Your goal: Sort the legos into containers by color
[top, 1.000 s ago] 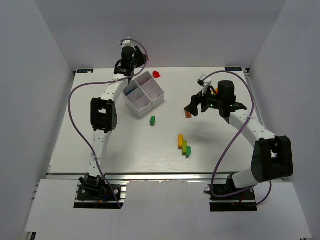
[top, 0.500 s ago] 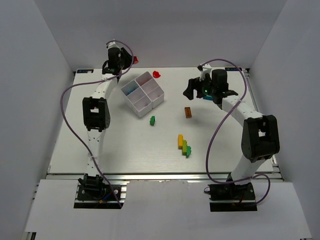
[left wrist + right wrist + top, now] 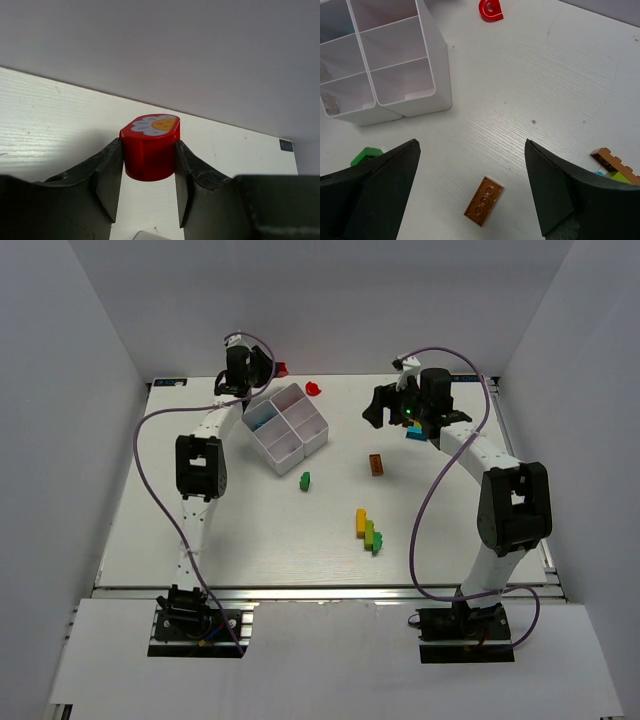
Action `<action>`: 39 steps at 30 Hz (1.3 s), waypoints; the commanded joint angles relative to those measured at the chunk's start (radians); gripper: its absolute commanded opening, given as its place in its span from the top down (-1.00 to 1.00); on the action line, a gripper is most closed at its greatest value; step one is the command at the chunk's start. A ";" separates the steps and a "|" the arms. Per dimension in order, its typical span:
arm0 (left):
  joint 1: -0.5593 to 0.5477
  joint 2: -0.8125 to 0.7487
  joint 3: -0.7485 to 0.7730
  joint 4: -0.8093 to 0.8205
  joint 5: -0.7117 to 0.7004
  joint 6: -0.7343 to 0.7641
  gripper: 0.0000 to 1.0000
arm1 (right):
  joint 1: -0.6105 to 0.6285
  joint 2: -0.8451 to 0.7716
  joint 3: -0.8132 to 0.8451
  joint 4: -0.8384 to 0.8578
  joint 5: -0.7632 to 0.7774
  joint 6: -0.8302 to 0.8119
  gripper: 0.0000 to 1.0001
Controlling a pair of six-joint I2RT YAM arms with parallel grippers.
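My left gripper hangs at the back wall, behind the white six-compartment tray, shut on a red round brick. In the left wrist view that red brick, with a flower face on top, sits between the two fingers above the table. My right gripper stands wide open and empty, raised right of the tray. An orange brick lies flat on the table below its jaws. One compartment holds blue pieces.
A small red piece lies behind the tray. A green brick sits in front of it, and a yellow-and-green stack lies nearer the front. Blue, lime and brown pieces lie under the right arm.
The left gripper swung from the tray to the back left, then a little right, still holding the red brick. The right gripper drew back from over the orange brick, which stays on the table.
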State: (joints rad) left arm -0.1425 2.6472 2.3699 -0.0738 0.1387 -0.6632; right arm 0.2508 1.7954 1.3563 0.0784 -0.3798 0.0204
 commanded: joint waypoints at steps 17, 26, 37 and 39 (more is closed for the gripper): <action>0.058 -0.577 -0.479 0.345 0.380 -0.332 1.00 | -0.067 -0.070 0.101 0.047 -0.284 0.027 -0.79; -0.192 -0.947 -1.047 0.417 0.434 -0.418 1.00 | -0.123 -0.290 -0.111 0.054 -0.614 0.026 -0.64; -0.311 -1.224 -1.463 0.427 0.386 -0.421 1.00 | -0.131 -0.542 -0.482 0.020 -0.498 0.288 -0.69; -0.347 -1.218 -1.494 0.434 0.400 -0.424 1.00 | -0.131 -0.564 -0.549 0.060 -0.498 0.343 -0.68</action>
State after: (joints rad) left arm -0.4427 1.4570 0.9073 0.3267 0.5240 -1.0782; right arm 0.1238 1.2720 0.8646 0.1024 -0.8864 0.2420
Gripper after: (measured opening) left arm 0.508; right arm 0.841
